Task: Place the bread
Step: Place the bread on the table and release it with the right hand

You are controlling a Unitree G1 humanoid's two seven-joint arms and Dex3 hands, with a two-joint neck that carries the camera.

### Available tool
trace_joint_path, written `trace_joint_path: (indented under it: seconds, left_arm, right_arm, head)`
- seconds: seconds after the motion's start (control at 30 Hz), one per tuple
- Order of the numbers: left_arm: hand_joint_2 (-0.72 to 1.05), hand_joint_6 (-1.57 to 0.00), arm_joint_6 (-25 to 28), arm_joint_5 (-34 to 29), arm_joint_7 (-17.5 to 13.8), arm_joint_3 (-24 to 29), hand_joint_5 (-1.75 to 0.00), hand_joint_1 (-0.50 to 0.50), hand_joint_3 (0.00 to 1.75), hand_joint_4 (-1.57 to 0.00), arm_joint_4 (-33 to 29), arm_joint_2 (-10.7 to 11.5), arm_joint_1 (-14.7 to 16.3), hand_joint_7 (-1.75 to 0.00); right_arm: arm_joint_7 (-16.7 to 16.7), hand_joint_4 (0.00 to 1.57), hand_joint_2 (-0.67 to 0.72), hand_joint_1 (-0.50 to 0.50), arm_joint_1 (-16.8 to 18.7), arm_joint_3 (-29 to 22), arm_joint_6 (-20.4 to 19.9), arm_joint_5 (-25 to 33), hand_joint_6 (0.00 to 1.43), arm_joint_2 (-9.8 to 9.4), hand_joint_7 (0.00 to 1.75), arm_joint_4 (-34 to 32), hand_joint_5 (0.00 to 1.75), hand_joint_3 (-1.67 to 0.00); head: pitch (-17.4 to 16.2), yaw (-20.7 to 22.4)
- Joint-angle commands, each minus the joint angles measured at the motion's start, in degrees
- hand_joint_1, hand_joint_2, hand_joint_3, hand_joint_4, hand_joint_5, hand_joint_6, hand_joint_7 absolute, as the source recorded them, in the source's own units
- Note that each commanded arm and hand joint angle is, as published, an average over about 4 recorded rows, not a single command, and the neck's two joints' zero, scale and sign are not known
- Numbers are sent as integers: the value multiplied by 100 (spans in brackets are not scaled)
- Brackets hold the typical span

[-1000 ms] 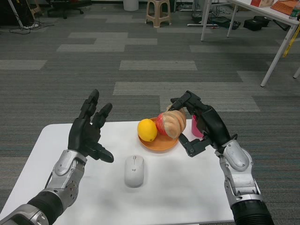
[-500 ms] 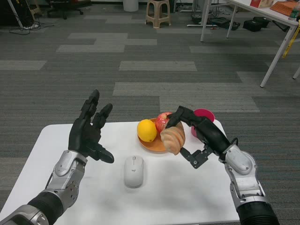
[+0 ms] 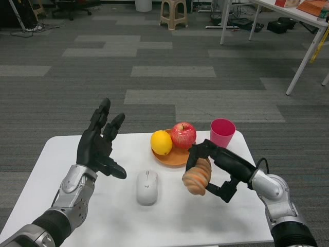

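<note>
Head view: white surface (image 3: 169, 216) on grey carpet (image 3: 154, 67); right hand (image 3: 218, 167) holding bread (image 3: 197, 177), left hand (image 3: 97, 144) spread, holding nothing.

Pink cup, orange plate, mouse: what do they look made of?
Pink cup: likely plastic; uniform opaque colour, thin rim, soft sheen. Orange plate: probably plastic too, possibly glazed ceramic; smooth, evenly coloured, with no visible grain. Mouse: matte light-grey moulded plastic shell with a seam and scroll wheel visible on top.
</note>
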Motion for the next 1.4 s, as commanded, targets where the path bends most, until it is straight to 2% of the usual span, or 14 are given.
trace_joint_path:
  seconds: [0.03, 0.23, 0.4, 0.53, 0.7, 0.8, 0.87, 0.93, 1.0, 1.07, 1.17, 1.27, 1.4]
  left_arm:
    - [-37, 0, -32, 14, -13, 7, -41, 50, 9, 0, -15, 17, 30, 0]
    - [-37, 0, -30, 14, -13, 5, -41, 50, 9, 0, -4, 10, 22, 0]
    - [-37, 0, -30, 14, -22, -21, -41, 50, 4, 0, 24, -9, -5, 0]
    - [-37, 0, -30, 10, -22, -47, -41, 50, 9, 0, 53, -31, -27, 0]
    - [-37, 0, -30, 6, -17, -52, -41, 50, 9, 0, 55, -36, -29, 0]
    - [-37, 0, -30, 6, -22, -69, -41, 50, 9, 0, 55, -36, -31, 0]
    - [-37, 0, -30, 6, -17, -74, -41, 50, 9, 0, 55, -36, -31, 0]
    - [-37, 0, -30, 6, -15, -74, -41, 50, 9, 0, 55, -36, -31, 0]
    - [-37, 0, -30, 6, -17, -74, -41, 50, 9, 0, 55, -36, -31, 0]
    - [-37, 0, -30, 6, -19, -74, -41, 50, 9, 0, 55, -36, -31, 0]
    - [-37, 0, -30, 6, -22, -74, -41, 50, 9, 0, 55, -36, -31, 0]
    - [-37, 0, -30, 6, -22, -74, -41, 50, 7, 0, 55, -36, -31, 0]
    - [-37, 0, -30, 3, -19, -74, -41, 50, 9, 0, 55, -38, -31, 0]
  right_arm:
    - [38, 0, -40, -17, -259, -173, -439, -543, 76, -48, 154, 319, 87, -151]
    - [38, 0, -35, -18, -511, -415, -710, -1233, 70, -136, 154, 932, 87, -151]
    - [-26, 0, -29, -17, -757, -689, -685, -1712, 53, -134, 159, 1620, 87, -159]
    - [-57, 0, -22, -17, -937, -913, -354, -2151, 34, -108, 161, 2176, 87, -159]
    - [-89, 0, -24, -20, -962, -1131, -9, -2421, 21, -62, 159, 2288, 87, -159]
    - [-92, 0, -32, -31, -951, -1195, 53, -2476, 9, -29, 150, 2270, 80, -153]
    - [-96, 0, -38, -40, -929, -1217, 53, -2481, 3, -20, 136, 2231, 73, -143]
    - [-107, 0, -41, -42, -902, -1230, 44, -2481, 0, -24, 94, 2127, 61, -131]
    - [-116, 0, -45, -42, -878, -1250, 40, -2481, 0, -37, 49, 2007, 46, -127]
    - [-118, 0, -48, -42, -854, -1263, 40, -2481, 0, -59, 23, 1908, 27, -127]
    - [-118, 0, -48, -42, -806, -1274, 40, -2481, 0, -108, 3, 1734, 10, -127]
    - [-85, 0, -48, -42, -738, -1278, 48, -2481, 0, -138, 0, 1519, 2, -121]
    - [25, 0, -48, -42, -661, -1285, 70, -2476, 0, -143, 0, 1288, 0, -125]
  head:
    - [-3, 11]
    - [-14, 7]
    - [-33, -9]
    - [15, -69]
    - [-23, -77]
    - [-22, -69]
    - [-26, -70]
    - [-23, -73]
    - [-19, -74]
    - [-20, -73]
    - [-20, -73]
    - [-20, -73]
    - [7, -45]
